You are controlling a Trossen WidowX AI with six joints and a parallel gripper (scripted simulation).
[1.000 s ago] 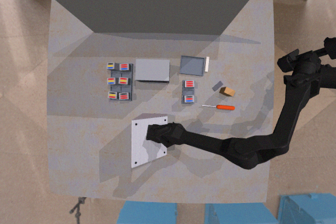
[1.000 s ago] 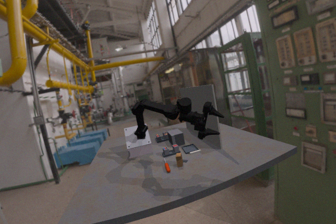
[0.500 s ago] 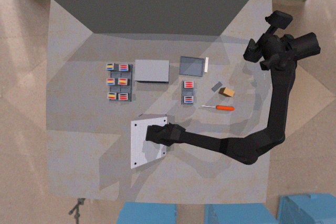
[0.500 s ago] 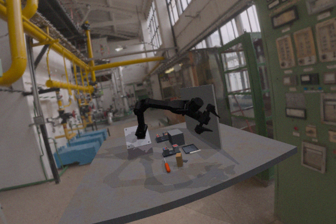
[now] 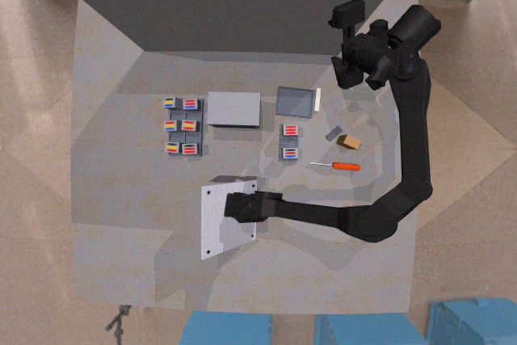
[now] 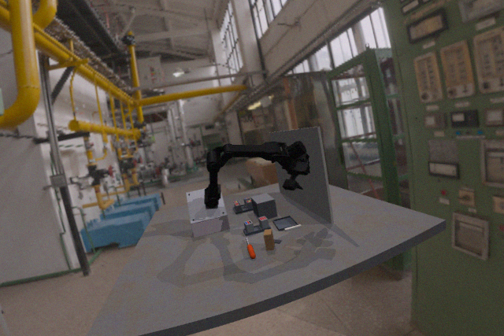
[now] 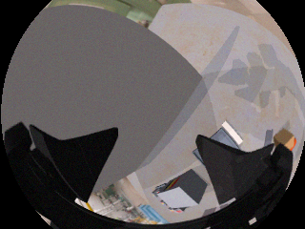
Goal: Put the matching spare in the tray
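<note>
The gripper is open and empty, high in front of the dark grey panel. The grey tray is empty. A grey box, seemingly the mounted unit, stands left of it. I cannot read any code on the box. Several striped spares sit in the left rack, including a red-red-blue spare. The right rack holds a spare with red stripes and a spare with a blue stripe.
The dark grey panel rises behind the tray. A white strip lies beside the tray. An orange-brown block, a small dark piece and an orange screwdriver are to the right.
</note>
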